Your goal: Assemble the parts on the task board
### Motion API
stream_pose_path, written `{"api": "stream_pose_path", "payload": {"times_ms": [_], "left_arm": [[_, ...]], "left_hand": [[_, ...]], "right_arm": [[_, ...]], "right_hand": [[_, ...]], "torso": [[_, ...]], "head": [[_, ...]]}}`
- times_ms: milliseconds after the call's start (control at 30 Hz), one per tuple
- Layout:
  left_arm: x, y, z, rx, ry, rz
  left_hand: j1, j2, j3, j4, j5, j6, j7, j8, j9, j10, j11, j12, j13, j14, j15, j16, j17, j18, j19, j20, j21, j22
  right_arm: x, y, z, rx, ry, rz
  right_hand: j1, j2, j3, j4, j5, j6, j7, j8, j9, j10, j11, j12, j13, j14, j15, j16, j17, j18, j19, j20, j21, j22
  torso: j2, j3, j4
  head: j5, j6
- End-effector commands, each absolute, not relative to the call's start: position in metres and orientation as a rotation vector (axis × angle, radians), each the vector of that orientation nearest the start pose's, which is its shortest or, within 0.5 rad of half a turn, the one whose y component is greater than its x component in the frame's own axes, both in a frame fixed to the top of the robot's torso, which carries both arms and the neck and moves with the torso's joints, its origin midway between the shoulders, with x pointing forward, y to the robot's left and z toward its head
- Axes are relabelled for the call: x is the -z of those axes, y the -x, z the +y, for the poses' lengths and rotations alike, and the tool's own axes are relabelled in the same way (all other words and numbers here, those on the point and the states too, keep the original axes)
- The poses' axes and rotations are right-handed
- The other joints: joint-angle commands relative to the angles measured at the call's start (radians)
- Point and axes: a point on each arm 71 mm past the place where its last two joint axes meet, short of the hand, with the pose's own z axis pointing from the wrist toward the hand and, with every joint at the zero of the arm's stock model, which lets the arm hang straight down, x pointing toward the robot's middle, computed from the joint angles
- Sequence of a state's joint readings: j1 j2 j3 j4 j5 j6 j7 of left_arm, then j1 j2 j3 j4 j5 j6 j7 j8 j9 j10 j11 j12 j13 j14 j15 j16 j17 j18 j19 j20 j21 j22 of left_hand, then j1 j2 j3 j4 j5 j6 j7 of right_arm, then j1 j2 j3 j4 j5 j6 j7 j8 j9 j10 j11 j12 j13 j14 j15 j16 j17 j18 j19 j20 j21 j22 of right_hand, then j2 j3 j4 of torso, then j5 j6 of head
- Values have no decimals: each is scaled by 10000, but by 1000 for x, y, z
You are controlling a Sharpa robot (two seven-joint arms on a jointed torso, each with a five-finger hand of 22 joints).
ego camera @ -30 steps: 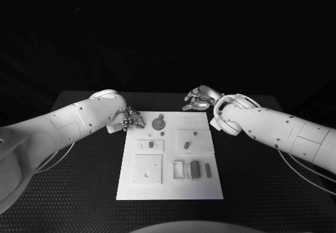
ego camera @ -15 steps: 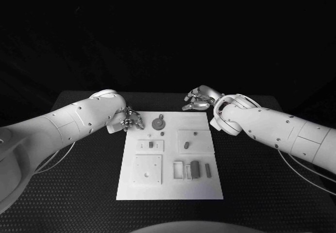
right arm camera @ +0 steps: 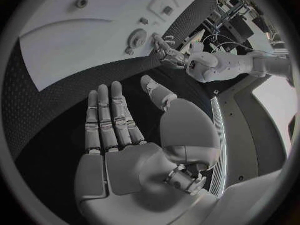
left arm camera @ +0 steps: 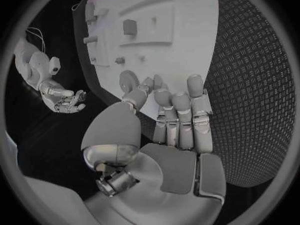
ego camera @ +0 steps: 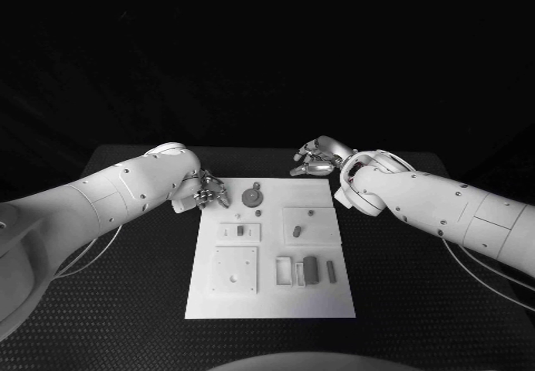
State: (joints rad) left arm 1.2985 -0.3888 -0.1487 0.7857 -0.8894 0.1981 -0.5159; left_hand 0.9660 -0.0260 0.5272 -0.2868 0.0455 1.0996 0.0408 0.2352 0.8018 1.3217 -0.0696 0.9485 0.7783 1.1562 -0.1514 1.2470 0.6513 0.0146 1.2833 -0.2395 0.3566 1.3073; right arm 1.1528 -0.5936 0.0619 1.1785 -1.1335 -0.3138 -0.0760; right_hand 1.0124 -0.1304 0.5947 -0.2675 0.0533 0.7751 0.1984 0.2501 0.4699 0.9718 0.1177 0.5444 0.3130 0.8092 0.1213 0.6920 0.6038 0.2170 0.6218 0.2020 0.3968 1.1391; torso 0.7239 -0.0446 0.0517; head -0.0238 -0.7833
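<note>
We see the task board [ego camera: 271, 247] just beside our left hand [ego camera: 203, 191], fingers nearly closed, near a round part [ego camera: 252, 197]. Our right hand [ego camera: 318, 158] spreads empty beyond the board's far corner, over the black table [ego camera: 111, 294].

A black table [ego camera: 134, 309] stands in a very dark room. Its top is rough, with a pattern of tiny bumps all over it. Behind the table everything is black, and no wall can be seen. In the right wrist view, a bright pale patch [right arm camera: 275, 97] shines at the side, and some dark clutter [right arm camera: 240, 15] sits far off.
</note>
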Motion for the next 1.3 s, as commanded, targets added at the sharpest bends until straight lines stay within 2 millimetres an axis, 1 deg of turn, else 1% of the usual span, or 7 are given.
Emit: {"api": "stream_pose_path", "payload": {"times_ms": [33, 400, 800, 933, 1133, 1200, 1300], "left_arm": [[235, -588, 201, 2525, 5003, 23246], [234, -585, 206, 2932, 5785, 23320], [216, -578, 217, 3773, 6931, 23238], [212, -573, 221, 3969, 7195, 23113], [212, -558, 218, 4268, 7126, 23205], [213, -554, 216, 4292, 7092, 23216], [216, -549, 216, 4166, 7001, 23205]], "left_hand": [[211, 321, 99, 7, 29, 109, 2, 85, 25, -13, -17, 53, -16, -12, -1, 45, -13, -109, 39, -66, 71, 215], [237, 450, 275, 28, 27, 255, -53, 243, 151, 13, -69, 71, -32, 11, 14, 86, -36, -110, 56, -58, 100, 219], [175, 507, 404, 46, 28, 314, -96, 345, 255, 34, -111, 79, -52, 34, 12, 107, -65, -103, 72, -58, 123, 217], [160, 495, 430, 41, 28, 331, -106, 369, 278, 43, -121, 81, -58, 43, 11, 113, -72, -100, 79, -60, 131, 218], [160, 481, 483, 25, 31, 361, -127, 405, 311, 64, -140, 84, -70, 57, 9, 119, -87, -93, 89, -64, 143, 219], [159, 479, 490, 24, 31, 364, -129, 410, 316, 66, -143, 83, -72, 59, 9, 119, -89, -92, 90, -64, 145, 219], [161, 471, 505, 19, 32, 371, -134, 419, 324, 70, -148, 83, -77, 64, 9, 121, -94, -91, 91, -65, 148, 219]], "right_arm": [[200, -548, -178, -7699, -2570, 16969], [200, -549, -180, -7706, -2709, 16969], [202, -551, -187, -7728, -2911, 17064], [204, -555, -193, -7637, -3012, 17018], [205, -559, -202, -7485, -3275, 16936], [205, -559, -203, -7469, -3292, 16901], [205, -558, -202, -7499, -3285, 16904]], "right_hand": [[83, 21, -69, -14, -10, 96, 128, 40, -11, -102, -15, -51, -16, 12, 55, -65, -13, -133, -68, 28, -68, 14], [86, 21, -73, -13, -10, 94, 128, 42, -14, -100, -13, -63, -30, 13, 58, -79, -13, -134, -74, 30, -78, 19], [102, 23, -77, -20, -10, 93, 128, 48, -19, -105, -7, -89, -60, 8, 64, -109, -13, -135, -87, 34, -98, 28], [110, 58, -65, -17, -1, 72, 104, 76, -37, -216, 80, -360, -321, 156, 41, -408, -210, -96, -10, 34, -113, 98], [113, 89, -51, -59, -8, 7, 93, 118, -71, -185, 189, -875, -801, 48, 254, -1250, -636, -212, -407, 101, -460, 135], [120, 85, -54, -62, -9, 1, 100, 123, -77, -156, 190, -914, -845, 64, 263, -1313, -659, -215, -418, 103, -481, 149], [130, 75, -62, -64, -8, -11, 113, 133, -88, -101, 192, -985, -928, 67, 288, -1438, -699, -233, -468, 113, -542, 172]], "torso": [[-1, 1, -2], [-13, -2, 17], [-31, 10, 35], [-41, 11, 47], [-80, 19, 100], [-65, 7, 81], [-62, 11, 77]], "head": [[-13, 12], [-28, 11], [26, 31], [53, 44], [36, 6], [55, 4], [77, -4]]}}
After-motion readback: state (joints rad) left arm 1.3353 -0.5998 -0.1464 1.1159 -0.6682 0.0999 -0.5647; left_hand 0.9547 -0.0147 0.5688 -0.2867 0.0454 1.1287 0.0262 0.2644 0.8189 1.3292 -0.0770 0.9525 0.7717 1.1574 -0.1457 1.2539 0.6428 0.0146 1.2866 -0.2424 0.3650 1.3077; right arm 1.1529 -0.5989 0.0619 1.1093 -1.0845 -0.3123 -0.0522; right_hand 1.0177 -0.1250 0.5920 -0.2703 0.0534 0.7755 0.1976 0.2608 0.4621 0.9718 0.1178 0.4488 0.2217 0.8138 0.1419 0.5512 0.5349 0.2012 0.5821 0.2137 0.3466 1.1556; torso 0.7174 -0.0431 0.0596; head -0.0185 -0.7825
